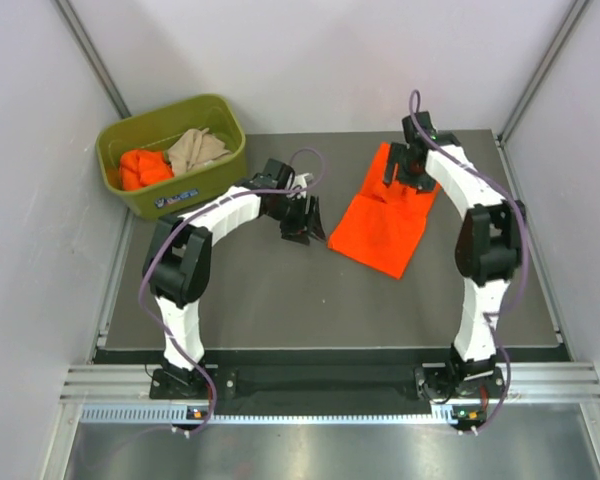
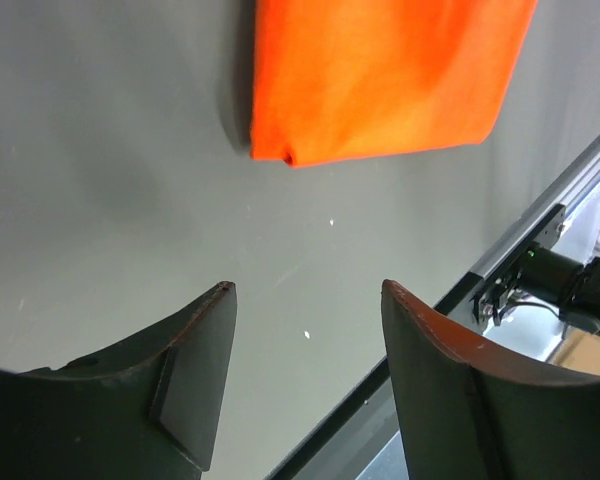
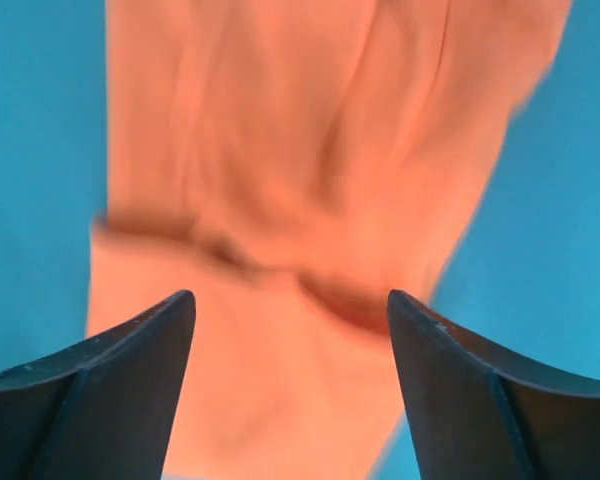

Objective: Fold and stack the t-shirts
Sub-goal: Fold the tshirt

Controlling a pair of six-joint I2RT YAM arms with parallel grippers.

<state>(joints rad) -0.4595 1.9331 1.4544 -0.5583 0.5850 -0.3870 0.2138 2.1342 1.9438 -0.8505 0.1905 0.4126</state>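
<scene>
Orange t-shirt (image 1: 388, 222) lies half-folded; left claw (image 2: 305, 290) and right claw (image 3: 290, 295) spread, empty. I'd pinch matching corners evenly.

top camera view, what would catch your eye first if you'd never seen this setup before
The bright orange t-shirt stands out first, lying partly folded on the dark table, right of centre. Next is the green bin at the far left corner, with a second orange shirt and a beige shirt bunched inside. The right gripper hangs open over the flat shirt's far end.
</scene>
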